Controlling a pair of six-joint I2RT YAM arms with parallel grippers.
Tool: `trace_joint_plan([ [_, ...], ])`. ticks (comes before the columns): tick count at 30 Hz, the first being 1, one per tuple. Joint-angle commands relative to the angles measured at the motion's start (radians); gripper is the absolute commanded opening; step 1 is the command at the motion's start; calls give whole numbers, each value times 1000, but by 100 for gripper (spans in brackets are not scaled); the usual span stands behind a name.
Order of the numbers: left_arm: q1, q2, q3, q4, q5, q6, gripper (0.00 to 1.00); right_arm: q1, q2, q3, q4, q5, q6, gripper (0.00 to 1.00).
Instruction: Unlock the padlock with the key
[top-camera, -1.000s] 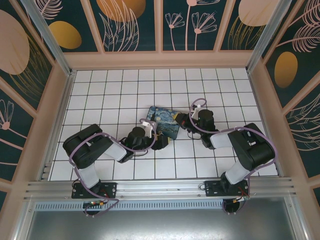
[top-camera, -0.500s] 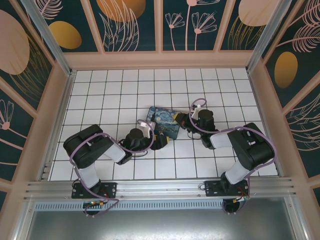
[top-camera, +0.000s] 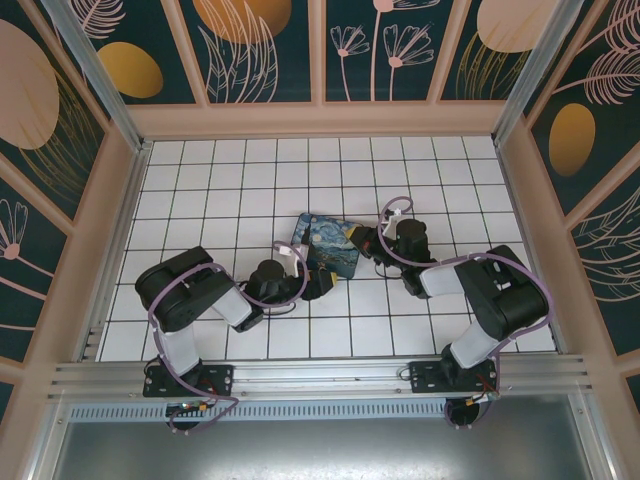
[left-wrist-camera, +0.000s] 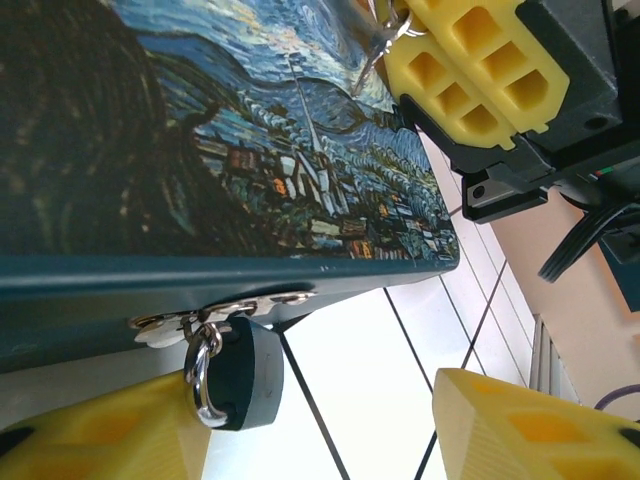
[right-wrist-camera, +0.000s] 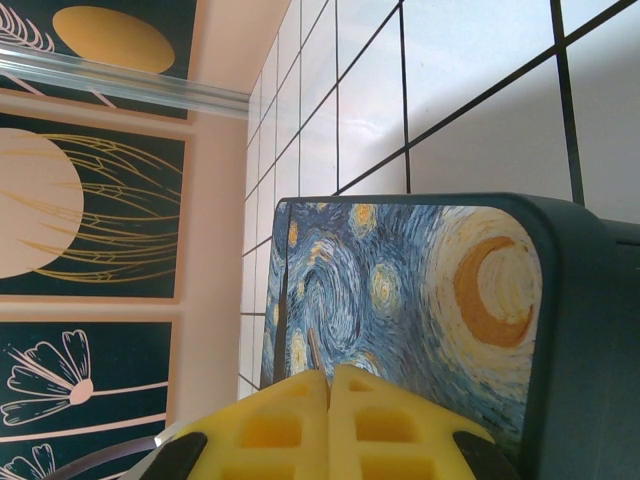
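The small blue padlock (left-wrist-camera: 238, 385) hangs by its metal shackle from the hasp on the front edge of the starry-night box (left-wrist-camera: 200, 150). My left gripper (left-wrist-camera: 320, 405) is open. The padlock sits between its yellow fingers (left-wrist-camera: 520, 430), close against the left one. My right gripper (right-wrist-camera: 329, 375) is shut on the thin brownish key (right-wrist-camera: 314, 348), whose tip sticks out over the box lid (right-wrist-camera: 420, 290). In the top view the left gripper (top-camera: 318, 285) is at the box's near edge and the right gripper (top-camera: 358, 240) at its right side.
The box (top-camera: 328, 243) lies mid-floor on the white tiled floor (top-camera: 220, 190). The right gripper's yellow pads (left-wrist-camera: 470, 70) hover over the lid's far corner. Patterned walls (top-camera: 320, 50) enclose the floor, and open tiles lie to the back and left.
The left gripper's jaws have narrowed a little and the left arm has shifted slightly toward the box. The right arm and the box have not moved.
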Motion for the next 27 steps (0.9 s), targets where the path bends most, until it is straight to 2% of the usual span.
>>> trace_joint_plan([
  [1, -2, 14, -9, 97, 11, -20, 65, 2, 25, 3, 16, 5, 10, 0],
  [8, -2, 62, -4, 132, 0, -51, 73, 1, 27, 3, 20, 5, 11, 0],
  [13, -2, 107, 6, 135, -22, -70, 73, 2, 26, 2, 18, 5, 14, 0],
  [25, -3, 121, 1, 154, -57, -88, 46, 3, 29, 2, 15, 6, 13, 0],
  [27, -2, 123, 1, 153, -64, -92, 44, 3, 31, 3, 15, 6, 13, 0],
])
